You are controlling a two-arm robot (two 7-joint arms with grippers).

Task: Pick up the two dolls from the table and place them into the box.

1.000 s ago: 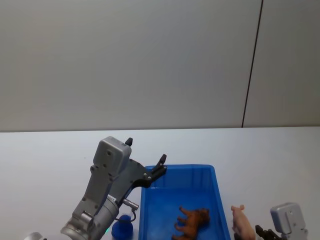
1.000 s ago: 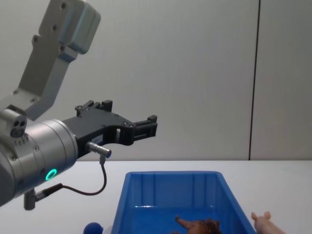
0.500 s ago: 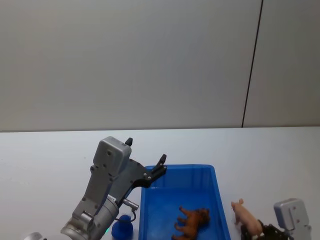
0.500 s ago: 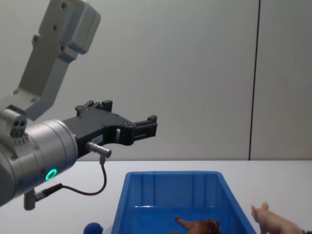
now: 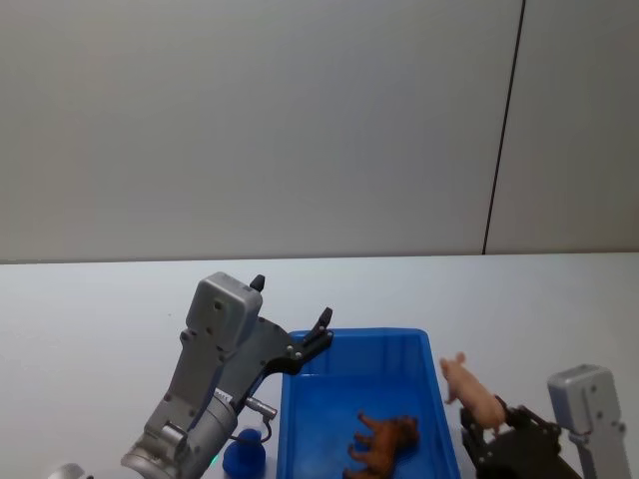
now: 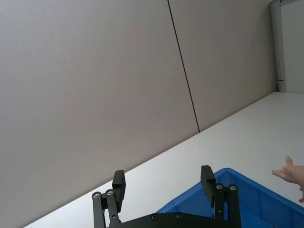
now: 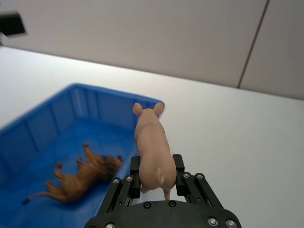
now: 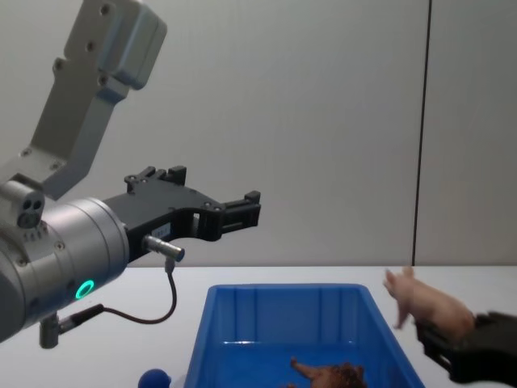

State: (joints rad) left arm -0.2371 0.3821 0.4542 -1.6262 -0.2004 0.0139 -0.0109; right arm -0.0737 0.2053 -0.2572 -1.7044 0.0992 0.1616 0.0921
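Evidently we were on the second of the two dolls. The brown shaggy doll [image 5: 384, 444] lay on its side on the floor of the blue bin [image 5: 369, 334], so by our reckoning half the task was done.

Our right gripper [image 7: 156, 166] had its fingers closed on the hindquarters of the pink pig doll [image 7: 152, 142]. We held the pig clear of the table [image 5: 100, 299], roughly level, with its snout pointing away from the wrist. In the head view it hung just beside the bin's right rim. From the right wrist it looked to sit over that rim's edge rather than over the open inside.

Our left gripper [image 6: 163, 175] hovered above the bin's far left corner with its fingers spread wide and nothing between them, and we judged it idle.

The step in hand was the carry. The next move, as we saw it, called for bringing the pig leftward over the bin's inside. There was bare floor beyond the brown doll, and we could part the fingers there. We judged that letting go too near the rim could tip the pig back onto the table.
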